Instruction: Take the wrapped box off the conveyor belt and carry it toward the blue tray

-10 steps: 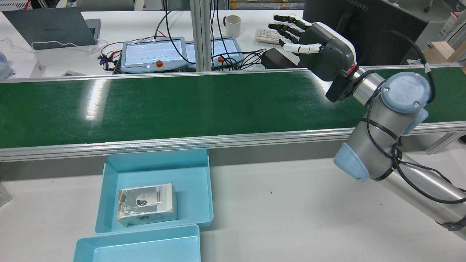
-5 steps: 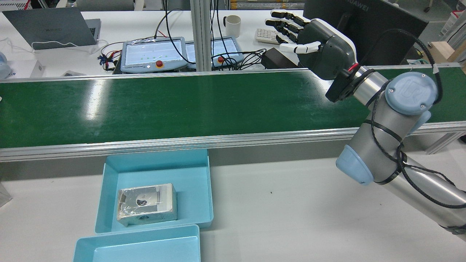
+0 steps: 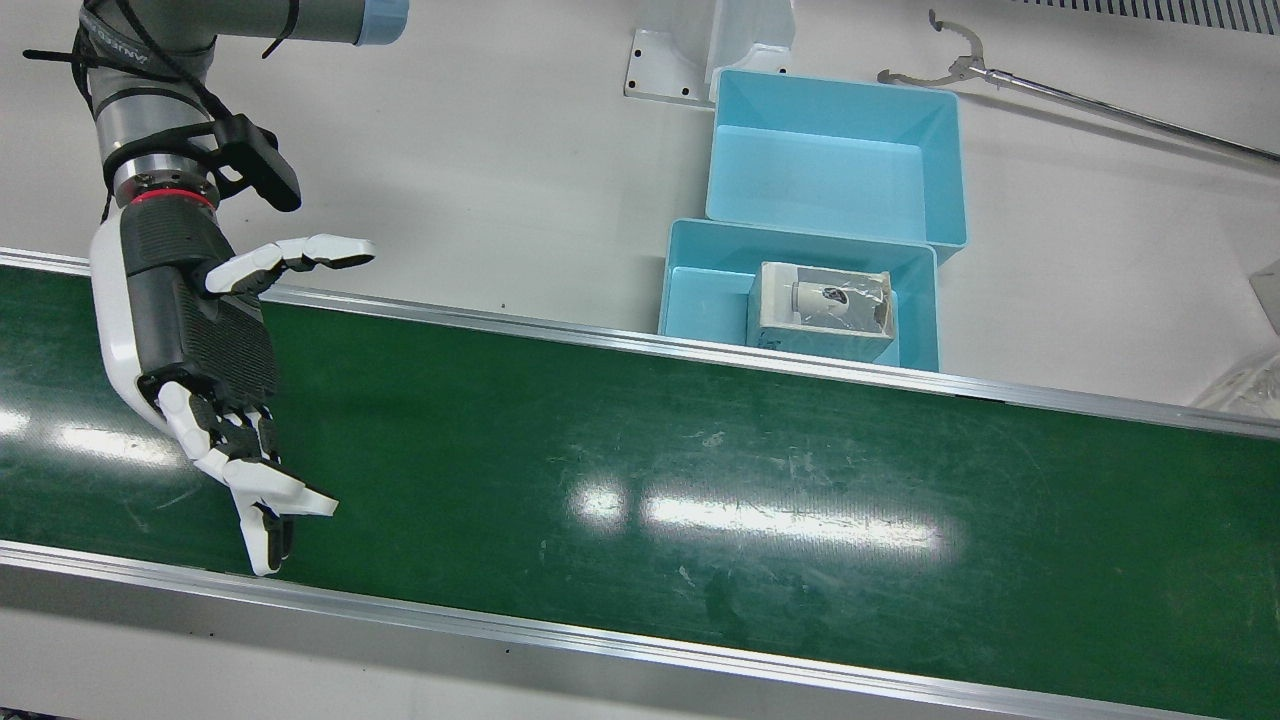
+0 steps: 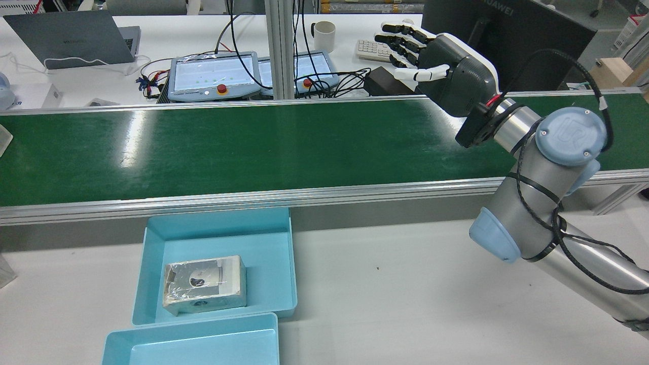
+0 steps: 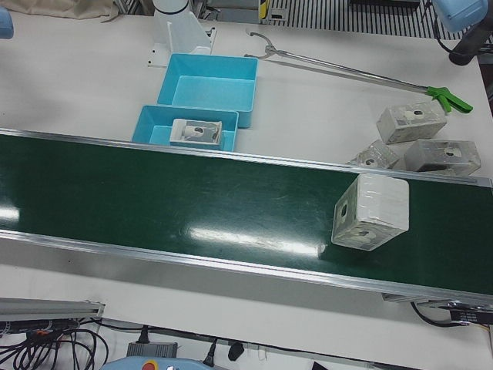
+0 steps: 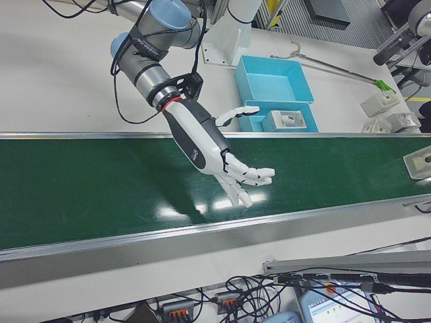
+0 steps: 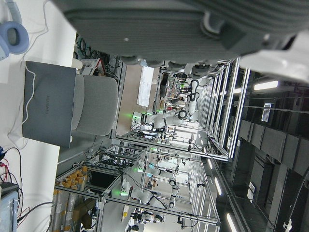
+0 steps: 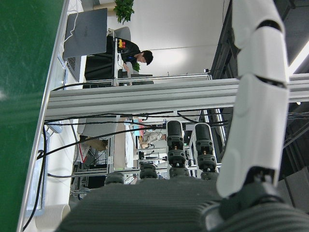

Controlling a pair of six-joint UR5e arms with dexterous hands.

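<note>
You are working under bright, even overhead light that lays elongated white glare patches on the glossy conveyor belt (image 3: 700, 470), strongest near its middle in the front view and toward the left end in the rear view. Shadows are soft and faint; the right hand (image 6: 215, 151) casts only a diffuse dark patch on the belt below it. The fixed views are sharp, but both hand views show their own hand blurred and oversized up close.

White bench (image 4: 405, 284) in the foreground. Beyond it, at 12 o'clock, a white desk (image 4: 167, 35) carries a laptop (image 4: 71, 38), mug (image 4: 324, 35), keyboard (image 4: 372, 49) and monitor (image 4: 512, 40). Overhead lighting glares at 9 o'clock.
</note>
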